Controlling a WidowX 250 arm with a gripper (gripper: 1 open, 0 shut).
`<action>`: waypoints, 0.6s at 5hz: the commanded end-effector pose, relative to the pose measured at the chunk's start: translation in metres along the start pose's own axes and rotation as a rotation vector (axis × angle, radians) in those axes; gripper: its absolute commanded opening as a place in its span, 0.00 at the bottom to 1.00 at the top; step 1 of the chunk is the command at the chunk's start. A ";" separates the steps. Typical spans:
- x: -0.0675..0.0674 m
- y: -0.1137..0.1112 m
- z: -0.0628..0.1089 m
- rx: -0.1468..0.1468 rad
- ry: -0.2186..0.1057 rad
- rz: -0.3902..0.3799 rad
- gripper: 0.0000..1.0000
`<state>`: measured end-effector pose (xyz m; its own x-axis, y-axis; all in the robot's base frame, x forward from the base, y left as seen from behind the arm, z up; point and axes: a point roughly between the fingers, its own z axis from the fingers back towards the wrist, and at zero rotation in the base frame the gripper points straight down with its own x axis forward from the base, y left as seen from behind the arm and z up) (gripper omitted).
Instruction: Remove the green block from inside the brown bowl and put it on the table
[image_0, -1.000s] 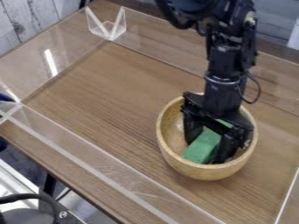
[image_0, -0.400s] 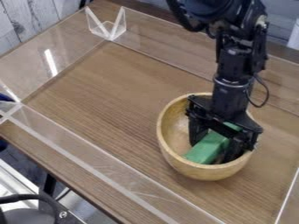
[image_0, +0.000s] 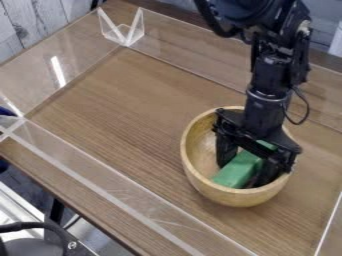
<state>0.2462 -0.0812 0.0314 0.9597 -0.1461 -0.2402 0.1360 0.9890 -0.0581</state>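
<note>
"How far along was it?" "Only the reaching was done: the gripper (image_0: 254, 146) was down in the bowl (image_0: 198, 178), jaws apart around the green block (image_0: 238, 170)." "And the block?" "Inside the bowl, tilted against its inner side. Gripping it, lifting it out and setting it on the table (image_0: 120, 110) beside the bowl remained."

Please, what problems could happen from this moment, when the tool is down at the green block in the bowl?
The tool stands around the green block near the bowl's wall, so it may bump the brown bowl and push it. Also, the block leans at an angle, so it might slip when gripped.
</note>
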 end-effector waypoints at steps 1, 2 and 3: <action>0.007 -0.001 0.018 0.020 -0.070 0.019 1.00; 0.010 -0.003 0.018 0.036 -0.093 0.028 1.00; 0.012 -0.005 0.016 0.053 -0.114 0.036 1.00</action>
<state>0.2520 -0.0826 0.0295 0.9757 -0.1024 -0.1939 0.1059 0.9943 0.0078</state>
